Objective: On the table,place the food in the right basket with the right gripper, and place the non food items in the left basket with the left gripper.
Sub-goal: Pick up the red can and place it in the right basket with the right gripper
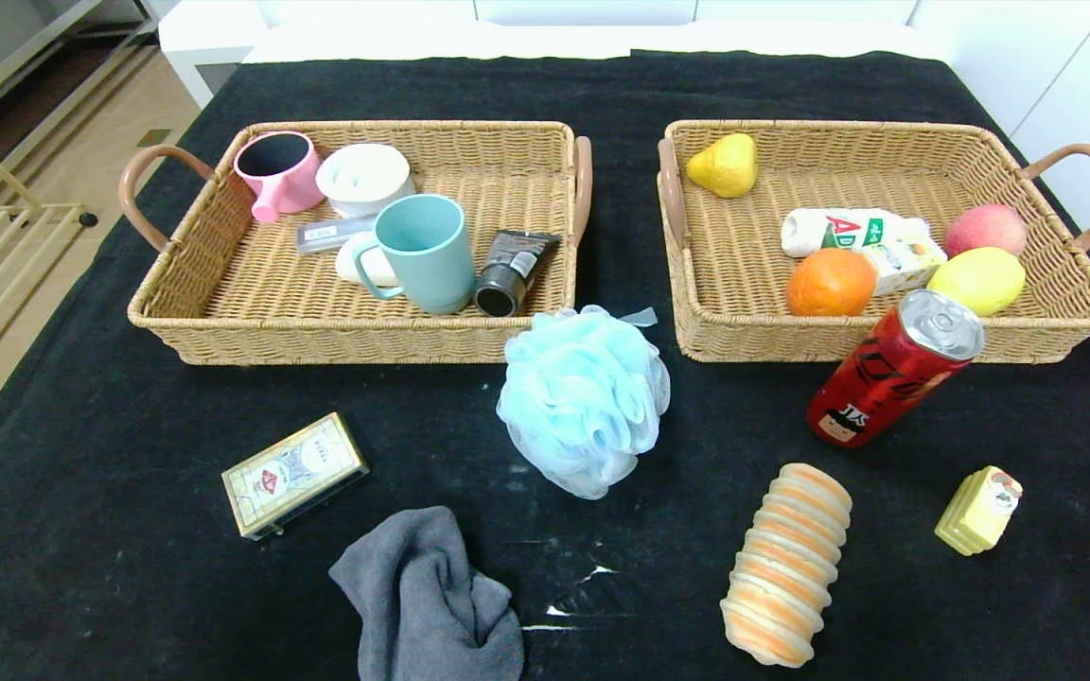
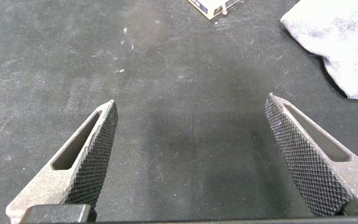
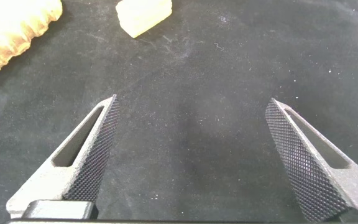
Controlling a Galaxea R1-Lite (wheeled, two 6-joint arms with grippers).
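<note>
On the black table lie a blue bath pouf (image 1: 585, 401), a card box (image 1: 294, 474), a grey cloth (image 1: 431, 596), a red can (image 1: 895, 369), a striped bread roll (image 1: 786, 564) and a small yellow carton (image 1: 978, 510). Neither arm shows in the head view. My left gripper (image 2: 191, 107) is open and empty above bare cloth; the card box (image 2: 215, 6) and the grey cloth (image 2: 340, 37) lie beyond it. My right gripper (image 3: 192, 102) is open and empty above bare cloth; the bread roll (image 3: 14, 31) and the yellow carton (image 3: 143, 14) lie beyond it.
The left wicker basket (image 1: 223, 312) holds a pink cup, a white jar, a teal mug, a tube and other items. The right wicker basket (image 1: 1075, 312) holds a pear, a bottle, an orange, a peach and a lemon. The can stands upright in front of it.
</note>
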